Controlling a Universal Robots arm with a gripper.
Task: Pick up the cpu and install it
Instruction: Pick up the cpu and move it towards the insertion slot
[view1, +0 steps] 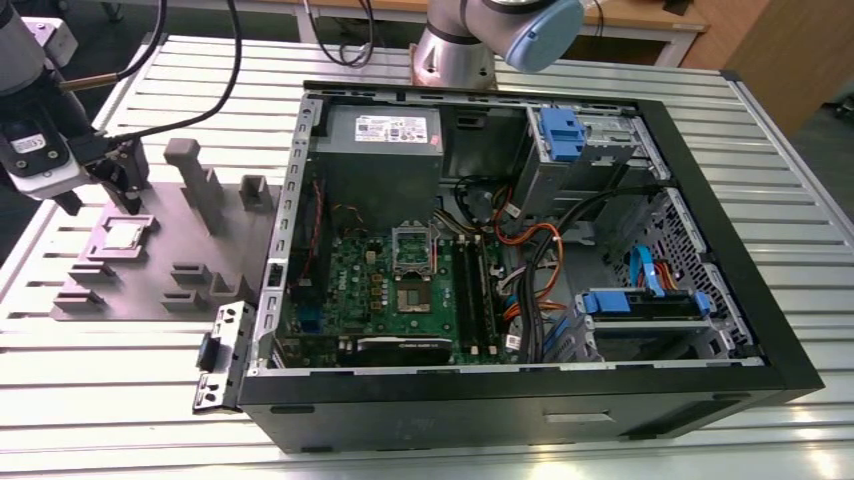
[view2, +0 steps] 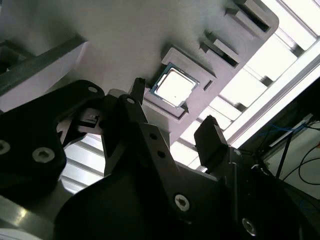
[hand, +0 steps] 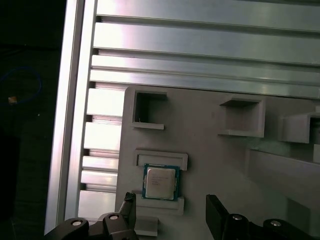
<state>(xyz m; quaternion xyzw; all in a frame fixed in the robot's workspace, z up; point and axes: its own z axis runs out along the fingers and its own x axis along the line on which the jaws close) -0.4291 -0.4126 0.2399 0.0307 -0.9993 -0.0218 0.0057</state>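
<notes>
The cpu (view1: 123, 234) is a small square chip with a silver top. It lies flat in a square nest on the grey fixture plate (view1: 140, 295), at the exterior view's left. My gripper (view1: 96, 195) hovers just above it, open, with nothing between its fingers. In both wrist views the two dark fingers (view2: 210, 137) (hand: 216, 212) stand apart, and the cpu (view2: 173, 86) (hand: 160, 182) lies beyond their tips, untouched. The green motherboard (view1: 360, 290) lies inside the open computer case, with its metal socket frame (view1: 412, 245) near the middle.
The black computer case (view1: 534, 400) lies open on the slatted aluminium table (view1: 120, 400). Tall grey posts (view1: 200, 185) rise from the fixture plate beside the gripper. Cables, drive bays with blue clips (view1: 641, 300) and a power supply (view1: 384, 130) crowd the case.
</notes>
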